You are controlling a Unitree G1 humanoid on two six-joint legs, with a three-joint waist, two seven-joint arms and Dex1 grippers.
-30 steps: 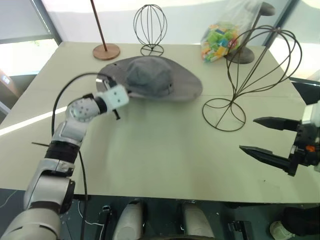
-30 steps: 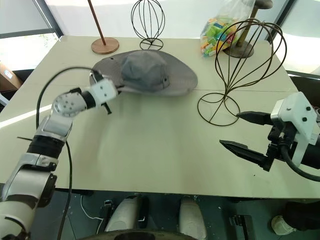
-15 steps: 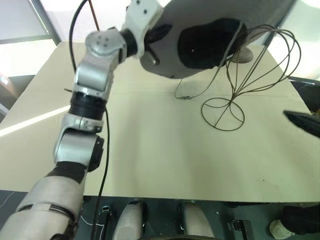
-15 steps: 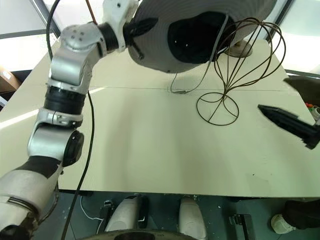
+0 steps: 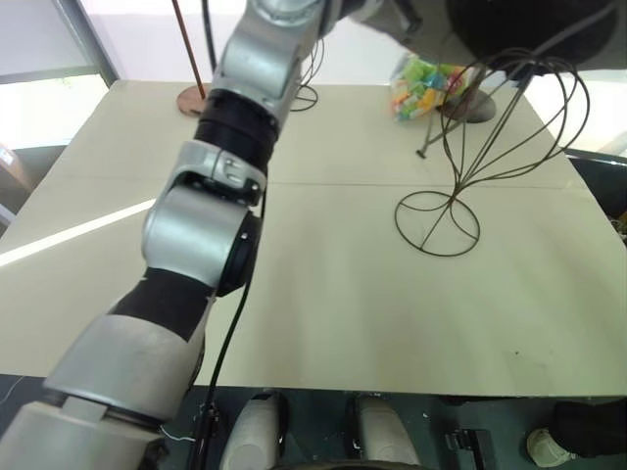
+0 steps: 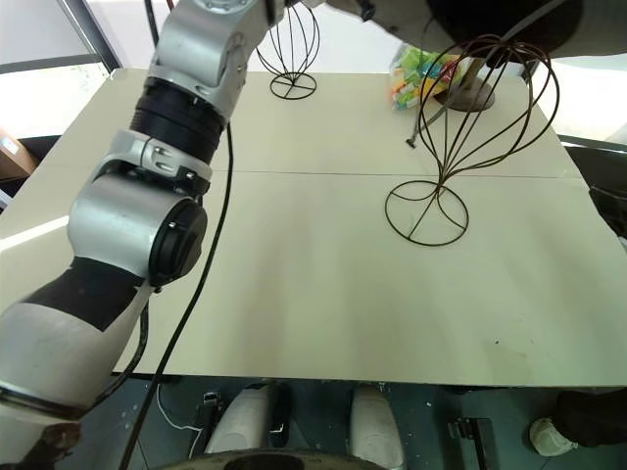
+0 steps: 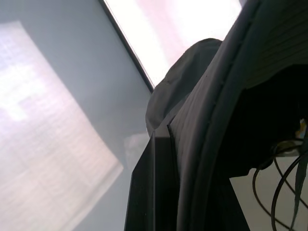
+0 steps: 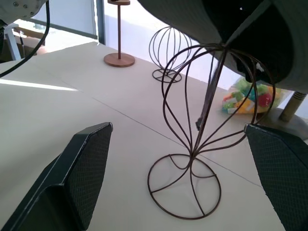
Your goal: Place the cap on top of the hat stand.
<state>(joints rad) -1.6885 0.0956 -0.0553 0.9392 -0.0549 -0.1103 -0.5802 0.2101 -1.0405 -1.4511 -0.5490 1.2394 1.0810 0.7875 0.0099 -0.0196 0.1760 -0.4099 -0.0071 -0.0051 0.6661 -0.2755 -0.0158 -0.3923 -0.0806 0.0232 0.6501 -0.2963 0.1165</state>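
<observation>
Above the hat stand, the cap hangs with its dark hollow facing down over the head-shaped wire cage, its brim pinched between the pressed-together fingers of the left gripper. Behind the stand, a clear bag holds small colourful blocks. Nearer the camera, the right gripper has its fingers spread wide, holding nothing, high above the table.
</observation>
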